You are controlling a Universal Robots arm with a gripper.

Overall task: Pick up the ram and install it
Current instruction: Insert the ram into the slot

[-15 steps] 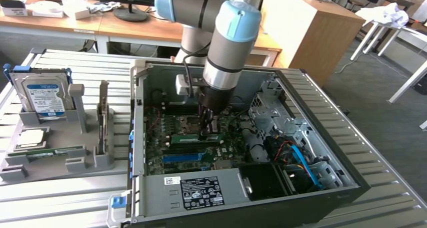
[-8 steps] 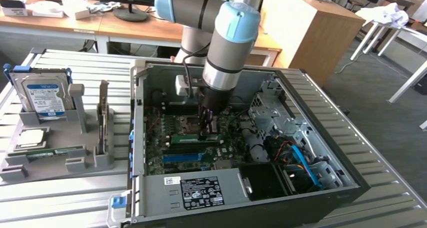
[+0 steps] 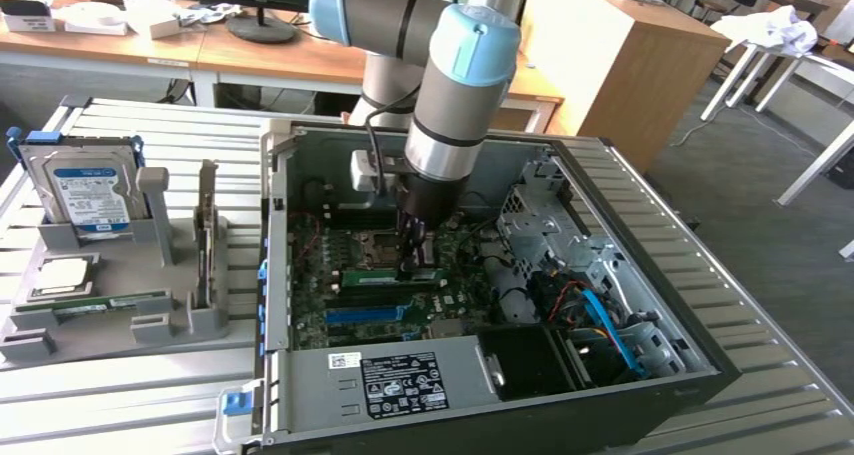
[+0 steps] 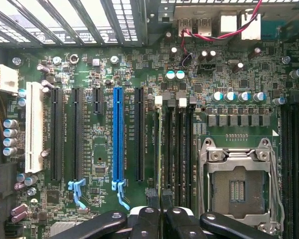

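My gripper [image 3: 415,258] reaches straight down into the open computer case [image 3: 694,360], just above the motherboard [image 3: 360,320]. The ram [image 3: 380,276], a narrow green stick with dark chips, stands on edge at the fingertips, level with the memory slots beside the CPU socket [image 4: 237,186]. The gripper is shut on the ram. Whether the stick is pressed home in a slot I cannot tell. In the wrist view the black fingers [image 4: 148,219] stand close together over the dark memory slots [image 4: 175,149], next to the blue expansion slot [image 4: 118,134].
A grey holder [image 3: 114,330] at the exterior view's left carries a silver hard drive [image 3: 87,190], a square chip [image 3: 60,275], a green strip [image 3: 107,303] and an upright grey card [image 3: 207,230]. Case walls, a drive cage [image 3: 534,225] and blue cables [image 3: 601,315] stand well clear of the gripper.
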